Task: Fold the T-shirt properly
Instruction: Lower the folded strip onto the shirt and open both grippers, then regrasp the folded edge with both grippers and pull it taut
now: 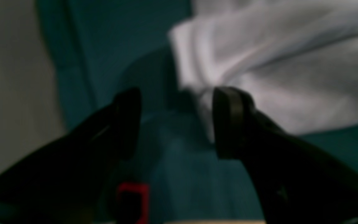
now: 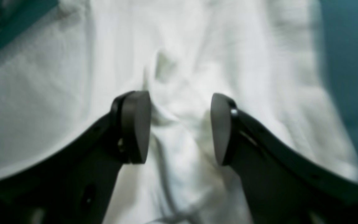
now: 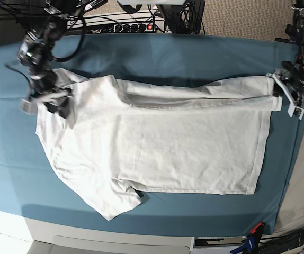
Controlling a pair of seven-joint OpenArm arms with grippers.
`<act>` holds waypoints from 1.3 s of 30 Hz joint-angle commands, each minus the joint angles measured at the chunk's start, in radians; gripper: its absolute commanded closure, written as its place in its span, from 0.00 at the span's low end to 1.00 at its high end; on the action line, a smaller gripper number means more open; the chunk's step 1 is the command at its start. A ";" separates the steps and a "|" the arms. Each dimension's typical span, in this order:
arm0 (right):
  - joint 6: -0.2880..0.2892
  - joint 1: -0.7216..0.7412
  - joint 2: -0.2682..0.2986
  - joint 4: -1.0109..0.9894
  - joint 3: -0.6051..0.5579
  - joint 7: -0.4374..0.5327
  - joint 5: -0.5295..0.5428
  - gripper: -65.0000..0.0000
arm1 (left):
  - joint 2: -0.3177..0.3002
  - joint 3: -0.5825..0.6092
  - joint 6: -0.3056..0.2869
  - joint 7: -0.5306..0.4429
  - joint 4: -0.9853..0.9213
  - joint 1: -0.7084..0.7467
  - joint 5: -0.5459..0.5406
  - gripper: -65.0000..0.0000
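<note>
While both ends sit unpinched: T-shirt (image 3: pixel 157 143) spread flat on teal table cloth (image 3: pixel 141 53), top strip folded. Left gripper (image 1: pixel 176 124) parted at hem corner, right gripper (image 2: pixel 180 127) agape over shoulder bunch, holding nothing. Move both, still open.

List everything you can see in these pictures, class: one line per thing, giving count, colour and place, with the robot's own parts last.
T-shirt: one, white, spread across the middle of the table, top edge folded over.
Table cloth: one, teal, covering the table under the T-shirt.
Cables: several, dark, behind the table's far edge.
Left gripper: one, black, open, at the T-shirt's corner on the base view's right.
Right gripper: one, black, open, over the T-shirt on the base view's left.
</note>
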 commanded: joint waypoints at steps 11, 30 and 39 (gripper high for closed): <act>0.003 -0.253 0.011 0.055 0.322 -0.094 0.267 0.52 | -0.068 -0.200 -0.079 0.069 0.008 0.098 -0.317 0.45; 0.003 -0.194 -0.083 0.033 0.193 -0.091 0.254 0.52 | -0.044 -0.225 -0.178 0.128 -0.225 0.074 -0.528 0.45; 0.003 -0.161 -0.088 -0.118 0.192 -0.080 0.284 0.72 | -0.049 -0.225 -0.181 0.130 -0.225 0.074 -0.537 0.48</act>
